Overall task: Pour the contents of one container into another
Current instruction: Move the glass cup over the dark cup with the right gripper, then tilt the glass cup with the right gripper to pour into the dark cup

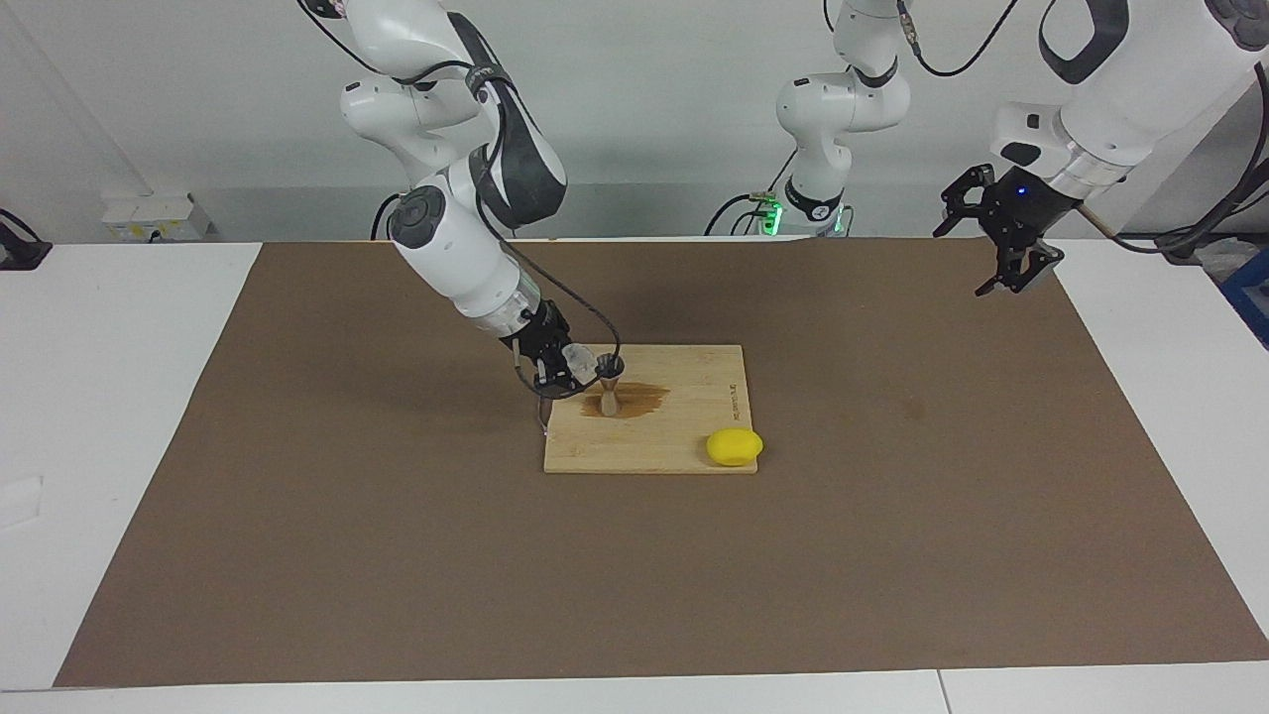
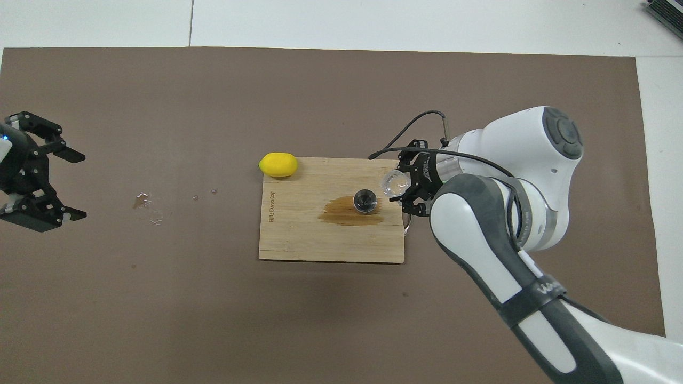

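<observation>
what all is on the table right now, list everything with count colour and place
glass cup: 1, clear, held over the cutting board's edge beside the jigger
jigger: 1, steel, upright on the cutting board, in a brown wet patch
cutting board: 1, light wood, mid-mat
lemon: 1, yellow, at a board corner
mat: 1, brown, covering the table
droplets: few, clear, on the mat
right gripper: shut on the glass cup
left gripper: open, moving over the mat's end

Both arms are glossy white shells with dark grey oval bands at the joints. Each ends in a silver wrist and a black skeletal pincer: the right pincer, the left pincer showing a small blue light. Black cables loop along them; green lights glow at the bases.
</observation>
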